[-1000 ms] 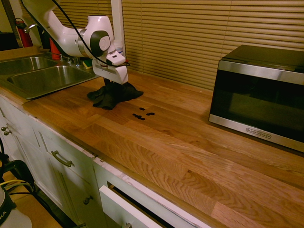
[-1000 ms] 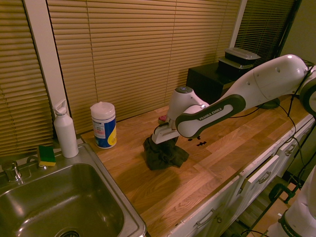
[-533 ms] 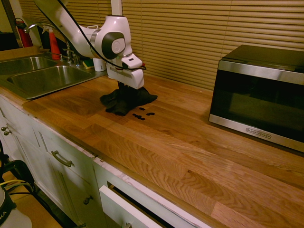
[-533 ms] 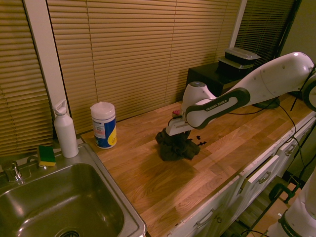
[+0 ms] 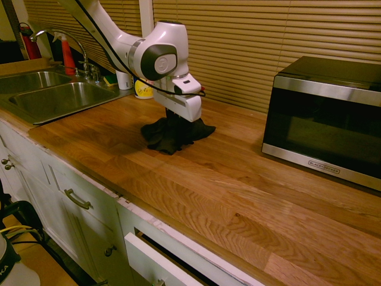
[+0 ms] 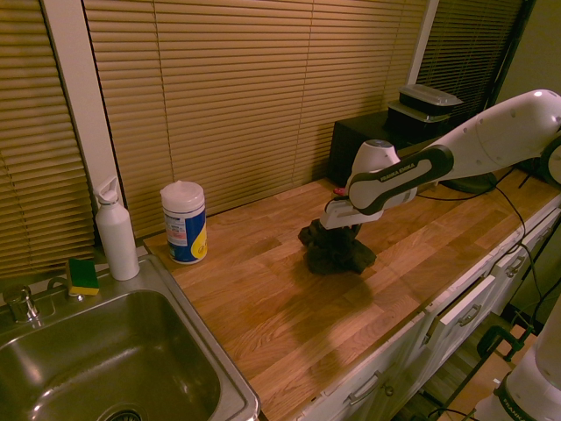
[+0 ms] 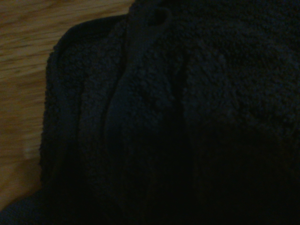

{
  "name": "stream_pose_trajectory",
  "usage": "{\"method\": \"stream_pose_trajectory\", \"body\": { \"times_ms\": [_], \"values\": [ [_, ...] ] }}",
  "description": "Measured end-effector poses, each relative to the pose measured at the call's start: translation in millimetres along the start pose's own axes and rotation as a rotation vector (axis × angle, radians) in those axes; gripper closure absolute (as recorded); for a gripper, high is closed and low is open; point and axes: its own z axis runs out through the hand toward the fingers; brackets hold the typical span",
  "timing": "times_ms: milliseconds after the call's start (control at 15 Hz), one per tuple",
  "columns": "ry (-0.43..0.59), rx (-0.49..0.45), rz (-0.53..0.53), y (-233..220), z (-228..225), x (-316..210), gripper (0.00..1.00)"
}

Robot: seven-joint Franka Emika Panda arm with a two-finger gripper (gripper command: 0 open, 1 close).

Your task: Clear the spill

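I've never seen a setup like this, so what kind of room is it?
Most likely a kitchen: there's a metal sink, a microwave and a wooden countertop.

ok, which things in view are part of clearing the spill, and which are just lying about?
In the job:
- cloth, bunched on the counter
- gripper, shut on the cloth
- counter, the surface to wipe

Just lying about:
- microwave
- wipes tub
- white bottle
- sponge
- red spray bottle
- food containers
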Motion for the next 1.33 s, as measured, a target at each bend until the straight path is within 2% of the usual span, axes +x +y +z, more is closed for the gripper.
{"method": "stream_pose_trajectory", "body": {
  "times_ms": [867,1133,1333],
  "values": [
    [-0.038,0.012,0.128,111.5,-7.7,109.1,1.0],
    [-0.041,0.012,0.116,120.0,-9.0,112.4,1.0],
    [-0.024,0.012,0.082,125.3,-10.5,95.4,1.0]
  ]
}}
